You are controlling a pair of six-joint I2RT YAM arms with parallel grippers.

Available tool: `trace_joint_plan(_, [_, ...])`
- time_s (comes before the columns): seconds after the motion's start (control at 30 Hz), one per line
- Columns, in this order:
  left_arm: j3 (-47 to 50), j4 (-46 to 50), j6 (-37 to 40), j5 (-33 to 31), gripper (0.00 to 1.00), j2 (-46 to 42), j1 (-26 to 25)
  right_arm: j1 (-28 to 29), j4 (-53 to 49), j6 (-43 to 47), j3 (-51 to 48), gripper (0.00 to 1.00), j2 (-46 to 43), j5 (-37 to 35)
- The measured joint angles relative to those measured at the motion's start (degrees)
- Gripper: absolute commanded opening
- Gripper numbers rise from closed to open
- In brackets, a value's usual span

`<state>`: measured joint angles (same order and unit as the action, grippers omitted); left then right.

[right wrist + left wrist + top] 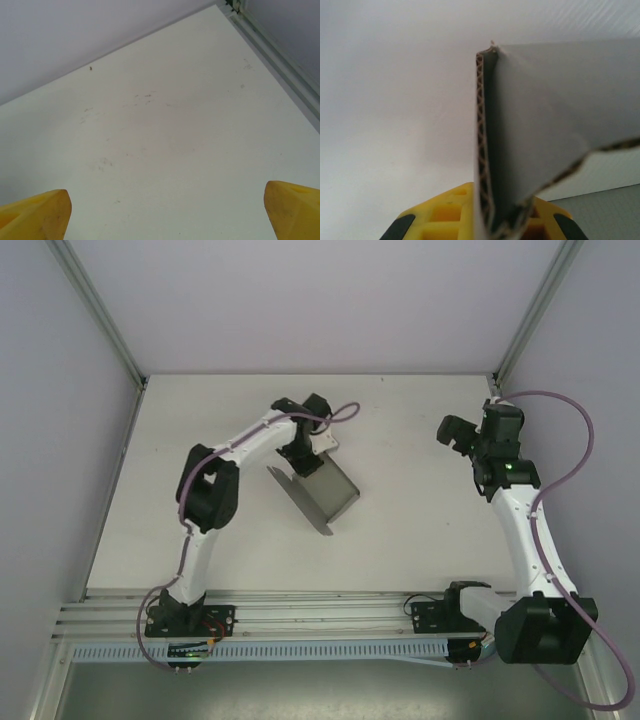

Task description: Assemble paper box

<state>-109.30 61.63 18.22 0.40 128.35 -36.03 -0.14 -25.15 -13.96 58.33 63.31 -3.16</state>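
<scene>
Paper box, part-folded, sits mid-frame; my L gripper clamps tight on its upper-left edge. R gripper hangs upper right, jaws spread wide, holding nothing, well apart from box.

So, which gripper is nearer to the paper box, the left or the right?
Left. The left gripper is shut on an edge of the paper box. The right gripper is open and apart from it, off to its right above the table.
</scene>
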Motion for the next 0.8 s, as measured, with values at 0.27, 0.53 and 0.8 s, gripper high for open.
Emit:
trace_joint_plan(0.27, [-7.6,5.5,1.2,-5.4,0.74,6.3,-2.6,-0.3,-1.0,0.7,0.0,0.99,1.2,2.0])
trace_joint_plan(0.53, [-10.6,3.9,3.7,-1.5,0.98,3.8,-2.1,-0.4,-2.3,4.7,0.0,0.99,1.5,6.0])
trace_joint_plan(0.8, [-7.0,-8.3,-3.8,-1.0,0.98,-10.3,0.8,6.7,-2.6,17.0,4.1,0.99,12.1,16.2])
